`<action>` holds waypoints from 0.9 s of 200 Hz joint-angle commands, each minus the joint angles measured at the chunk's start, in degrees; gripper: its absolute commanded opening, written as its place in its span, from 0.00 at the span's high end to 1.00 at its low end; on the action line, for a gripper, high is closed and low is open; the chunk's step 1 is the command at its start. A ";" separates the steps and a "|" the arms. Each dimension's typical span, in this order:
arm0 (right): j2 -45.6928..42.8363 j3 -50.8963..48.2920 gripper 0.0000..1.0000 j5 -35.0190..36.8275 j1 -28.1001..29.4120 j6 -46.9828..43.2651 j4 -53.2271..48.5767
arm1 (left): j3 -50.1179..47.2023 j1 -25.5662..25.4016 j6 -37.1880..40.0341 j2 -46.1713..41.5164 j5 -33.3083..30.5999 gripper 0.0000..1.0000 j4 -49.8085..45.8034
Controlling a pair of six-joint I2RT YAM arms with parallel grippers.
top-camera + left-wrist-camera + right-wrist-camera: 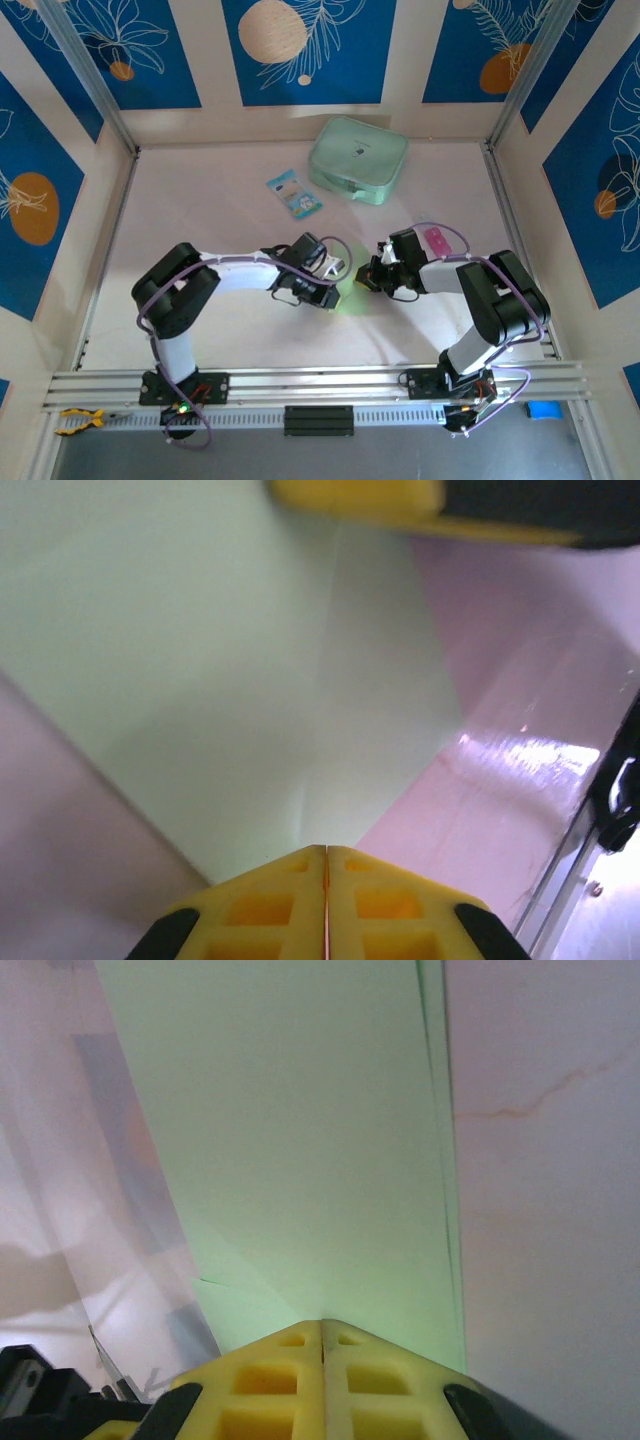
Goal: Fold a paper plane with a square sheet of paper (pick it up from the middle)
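A: Step in hand?

B: Mid-fold, I'd say. The square sheet of paper [250, 680] is between the two arms, over the middle of the tabletop [530, 710]. It's pale green, with one crease running down toward the left gripper [325, 855].

A: Left gripper state?

B: Fingers pressed together with a thin seam between the yellow pads. The sheet's edges pass under the fingers on either side of that seam, so it reads as over the paper, not pinched on it.

A: Right?

B: The right gripper [322, 1328] is shut too: fingers together, paper coming straight out from the tips. There are layered edges along one side, so at least one fold looks made.

A: Lifted or flat?

B: Can't tell. From overhead it's just a green patch between the wrists.

A: Progress?

B: Early to middle, as a guess. It's a broad panel, no narrow dart yet.

A: Next move?

B: Likely bring an edge over to the crease and press it down. Both arms need to move together. Pulling apart could tear the thin paper or let it slip, and pushing in could buckle it. The tips are close, so watch for a bump.

A: Clutter?

B: Mint case [357, 160] and packet [294, 193] sit at the far side, well apart.
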 commanded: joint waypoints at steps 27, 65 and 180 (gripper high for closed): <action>0.79 -1.23 1.00 1.23 -0.45 -1.57 -3.77 | 6.44 0.65 0.05 4.64 -0.87 0.90 1.14; 0.67 -0.64 1.00 0.63 -0.43 -1.81 -4.14 | 6.66 0.70 -0.50 8.75 1.92 0.90 2.84; -3.58 0.83 1.00 0.64 1.15 -0.60 -4.29 | 2.28 0.73 -1.98 8.86 -0.15 0.93 2.12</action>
